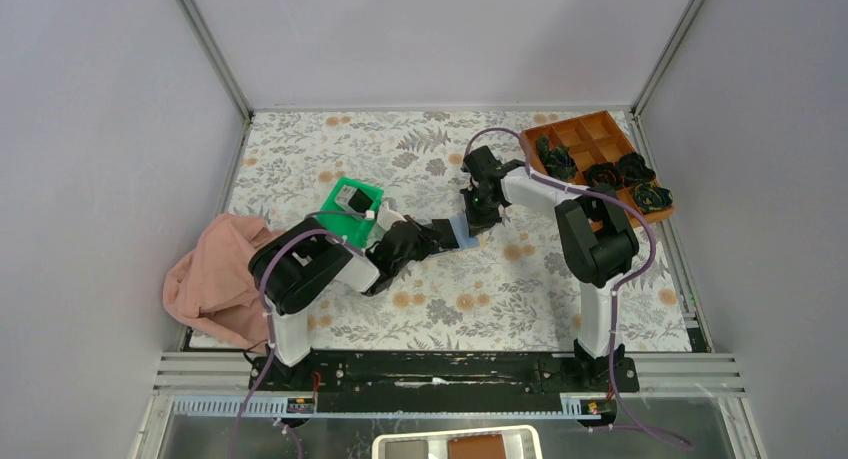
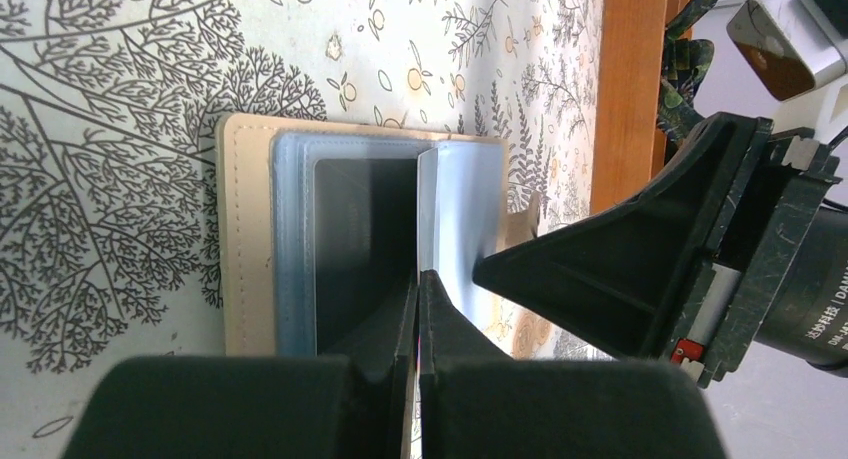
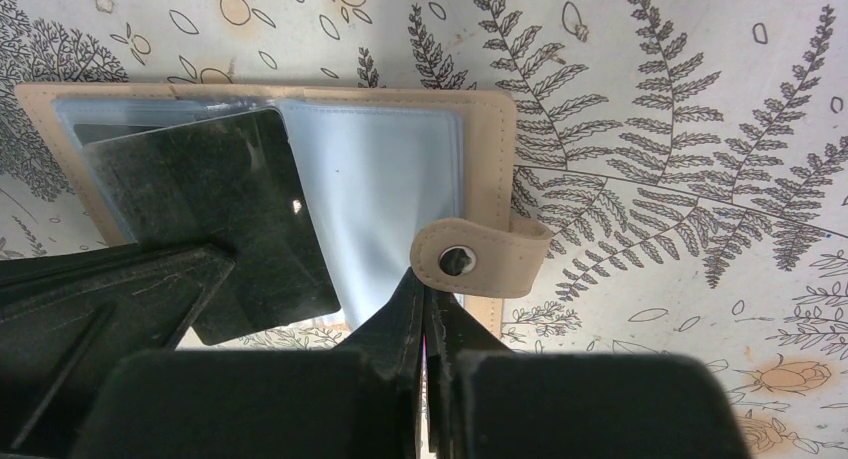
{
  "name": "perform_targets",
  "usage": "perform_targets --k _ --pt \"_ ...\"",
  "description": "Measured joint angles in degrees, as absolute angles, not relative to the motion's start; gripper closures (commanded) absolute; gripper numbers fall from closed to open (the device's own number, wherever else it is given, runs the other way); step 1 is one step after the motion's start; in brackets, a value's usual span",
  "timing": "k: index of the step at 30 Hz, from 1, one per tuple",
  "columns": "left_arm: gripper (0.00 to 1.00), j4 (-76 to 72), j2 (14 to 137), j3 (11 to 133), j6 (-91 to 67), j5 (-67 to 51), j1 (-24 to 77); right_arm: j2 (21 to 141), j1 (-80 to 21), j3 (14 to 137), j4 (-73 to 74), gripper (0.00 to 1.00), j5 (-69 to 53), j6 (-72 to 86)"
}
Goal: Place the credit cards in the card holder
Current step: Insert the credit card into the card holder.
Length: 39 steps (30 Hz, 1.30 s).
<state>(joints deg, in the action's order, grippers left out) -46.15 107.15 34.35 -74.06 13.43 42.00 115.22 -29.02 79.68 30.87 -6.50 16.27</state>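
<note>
The tan card holder (image 3: pixel 490 114) lies open on the floral table, its blue-grey inner face (image 3: pixel 370 179) up and its snap tab (image 3: pixel 470 259) at the right edge. It also shows in the top view (image 1: pixel 467 238). My left gripper (image 2: pixel 418 289) is shut on a dark credit card (image 3: pixel 220 209), held slanted above the open holder. My right gripper (image 3: pixel 425 294) is shut on the edge of the holder's blue-grey leaf (image 2: pixel 455 209) beside the tab, and holds that leaf raised. Another dark card (image 1: pixel 350 196) lies in the green tray.
The green tray (image 1: pixel 365 219) sits left of the holder. An orange-brown compartment box (image 1: pixel 575 134) with dark rosette lumps stands at the back right. A pink cloth (image 1: pixel 215 274) lies at the left edge. The two arms meet mid-table.
</note>
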Motion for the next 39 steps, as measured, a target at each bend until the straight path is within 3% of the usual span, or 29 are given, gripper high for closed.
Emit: perform_targets --k 20,39 --pt "1.0 -60.5 111.2 29.9 -74.3 9.8 40.8 115.9 -28.9 80.6 31.9 1.0 -6.5 16.3" --pt "1.0 -64.7 113.0 29.3 -73.6 7.6 40.8 116.2 -28.9 81.2 32.5 1.0 -6.6 16.3"
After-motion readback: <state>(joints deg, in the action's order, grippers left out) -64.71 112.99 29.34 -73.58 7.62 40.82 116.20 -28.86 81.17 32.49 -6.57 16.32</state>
